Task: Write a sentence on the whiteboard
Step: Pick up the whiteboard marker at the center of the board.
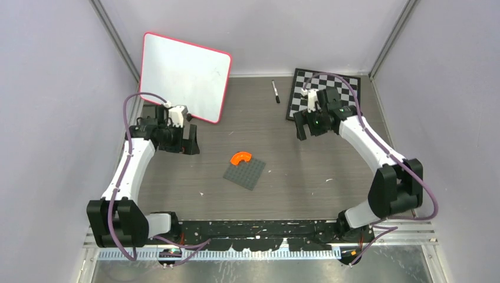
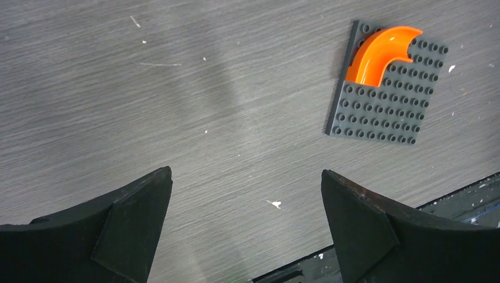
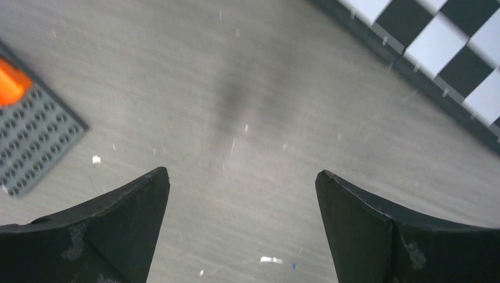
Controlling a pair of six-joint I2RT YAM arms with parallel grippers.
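Nearest the arm bases, a dark grey studded plate (image 1: 244,174) lies flat on the worktop (image 1: 295,171), just toward 6 o'clock from its centre. An orange curved piece (image 1: 240,158) sits on the plate's far corner.

At about 9 o'clock is the left end effector (image 2: 244,236). Its black fingers (image 2: 127,230) are spread wide over bare wood-grain surface, gripping nothing. In its wrist view the plate lies off at 1 o'clock.

At roughly 2 o'clock, the right end effector (image 3: 242,230) is likewise spread and empty. It hangs over the worktop beside the near edge of the black-and-white chessboard (image 1: 348,82).

Farther back, near 12 o'clock, a black marker (image 1: 275,91) lies on the worktop, just left of the chessboard and well apart from both arms.

Farthest, at 10 to 11 o'clock, the whiteboard (image 1: 183,73) stands tilted in the far-left corner, with its lower edge just behind the left wrist. Its face shows plain white within the red-pink rim.
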